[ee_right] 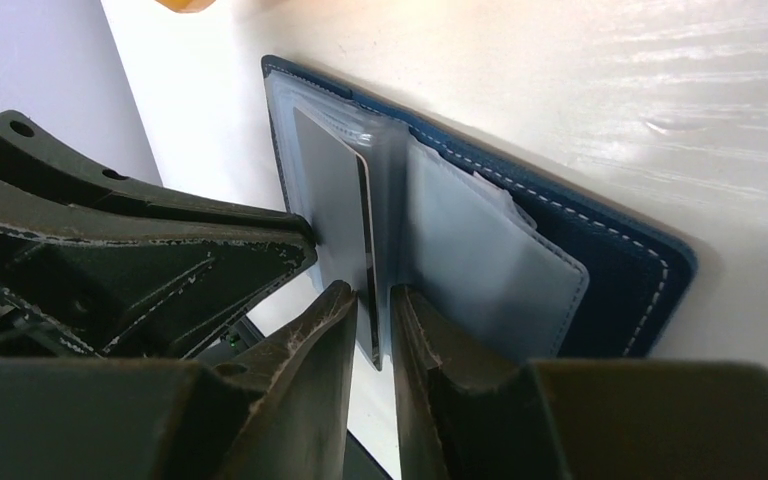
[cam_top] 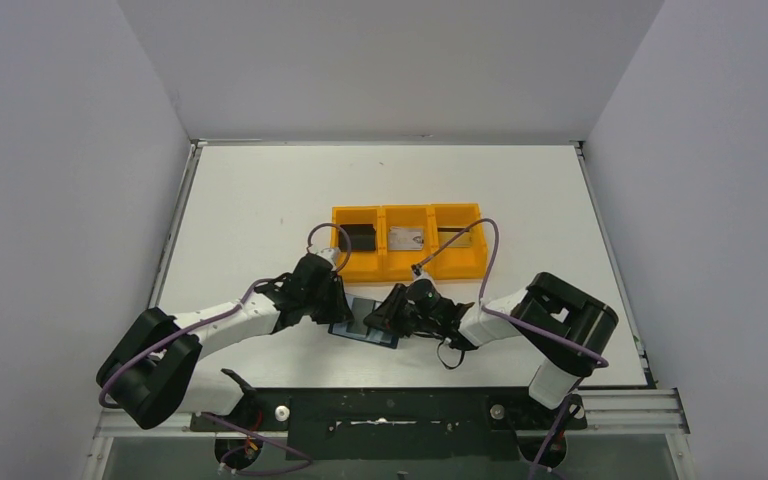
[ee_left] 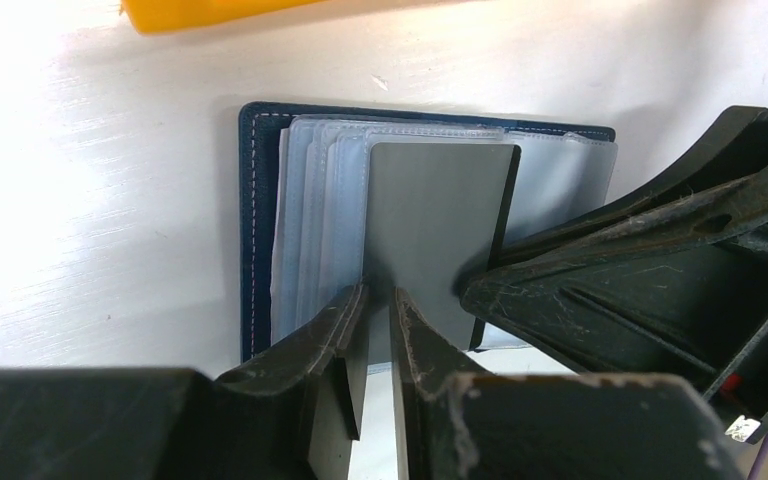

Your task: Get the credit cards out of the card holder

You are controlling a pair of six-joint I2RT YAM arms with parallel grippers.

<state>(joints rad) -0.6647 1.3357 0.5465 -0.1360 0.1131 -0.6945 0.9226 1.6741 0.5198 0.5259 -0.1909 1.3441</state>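
The white counter [cam_top: 260, 200] is taken up at its middle by an orange tray [cam_top: 460, 208] of three compartments, and both arms are bent in towards a spot just in front of it. A dark block [cam_top: 360, 237] is seen in the tray's left compartment. A silver-grey card [cam_top: 406, 238] lies flat in the middle one and is judged to be a card already taken out. In the right compartment a gold card with a thin dark strip [cam_top: 450, 232] can be made out.

The card holder [ee_left: 255, 230] is laid open on the counter between the two grippers, near the tray, with its clear sleeves [ee_left: 305, 220] fanned out. A grey card [ee_left: 440, 230] is seen among those sleeves and is not yet free of them. The task is therefore judged partly done, with at least this card left to be drawn out.

The right gripper [ee_right: 373, 330] is closed to a narrow slot on the near edge of that card and its sleeve. The jaws of the left gripper [ee_left: 380, 320] are held almost together at the card's lower edge; whether the card is pinched there cannot be told. The two grippers are crowded side by side, nearly touching, so little room is left for either to turn. The limp sleeves may also be dragged along with the card.
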